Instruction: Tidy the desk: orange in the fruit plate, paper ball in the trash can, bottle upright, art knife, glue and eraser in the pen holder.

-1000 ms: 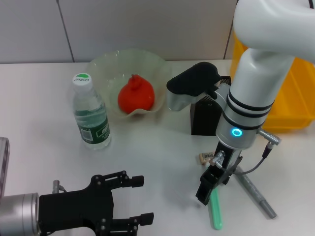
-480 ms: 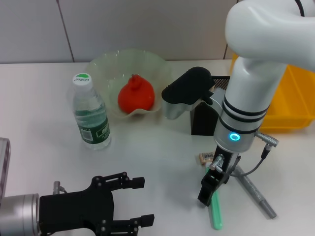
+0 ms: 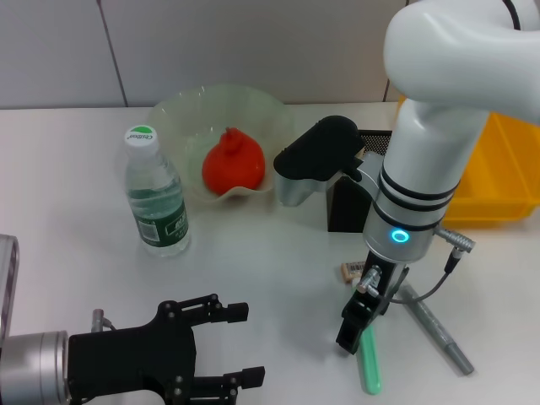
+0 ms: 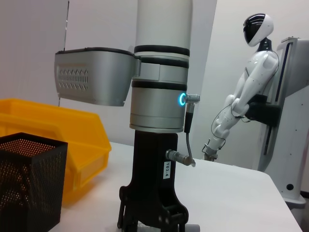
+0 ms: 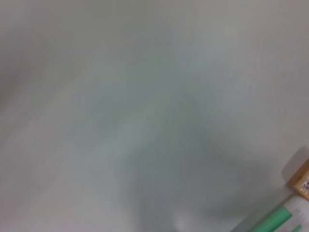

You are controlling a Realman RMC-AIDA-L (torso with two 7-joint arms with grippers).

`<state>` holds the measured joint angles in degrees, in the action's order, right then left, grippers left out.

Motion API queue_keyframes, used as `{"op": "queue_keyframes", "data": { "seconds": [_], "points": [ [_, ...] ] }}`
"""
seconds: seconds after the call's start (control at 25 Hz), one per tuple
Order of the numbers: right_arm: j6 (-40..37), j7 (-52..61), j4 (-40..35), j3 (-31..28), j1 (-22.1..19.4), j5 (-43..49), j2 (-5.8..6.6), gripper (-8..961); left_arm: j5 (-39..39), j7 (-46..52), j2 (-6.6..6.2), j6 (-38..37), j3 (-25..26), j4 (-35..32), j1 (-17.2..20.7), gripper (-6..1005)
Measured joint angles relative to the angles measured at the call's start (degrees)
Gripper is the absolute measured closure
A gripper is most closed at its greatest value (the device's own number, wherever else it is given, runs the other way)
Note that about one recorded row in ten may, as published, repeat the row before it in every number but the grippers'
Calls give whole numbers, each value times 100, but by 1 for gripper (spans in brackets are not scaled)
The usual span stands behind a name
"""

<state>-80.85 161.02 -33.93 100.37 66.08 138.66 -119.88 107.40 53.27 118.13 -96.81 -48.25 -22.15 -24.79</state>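
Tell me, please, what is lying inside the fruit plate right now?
The orange sits in the fruit plate, nub up. Nothing else shows; the bottom beneath the orange is covered.

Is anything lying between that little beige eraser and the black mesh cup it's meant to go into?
Nothing visible does. The small beige eraser lies on bare white desk just in front of the black mesh pen holder. The right gripper hangs beside the eraser, over a green stick-shaped item, not between eraser and pen holder.
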Motion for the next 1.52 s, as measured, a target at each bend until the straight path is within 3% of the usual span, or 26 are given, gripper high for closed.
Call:
{"op": "queue_keyframes", "data": {
  "seconds": [1.36, 1.52],
  "points": [
    [60, -11, -74, 436, -8, -224, 1, 182, 0, -24, 0, 13, 0, -7, 0, 201],
    [75, 7, -76, 440, -8, -215, 2, 256, 0, -26, -9, 9, 0, -9, -5, 201]
  ]
}}
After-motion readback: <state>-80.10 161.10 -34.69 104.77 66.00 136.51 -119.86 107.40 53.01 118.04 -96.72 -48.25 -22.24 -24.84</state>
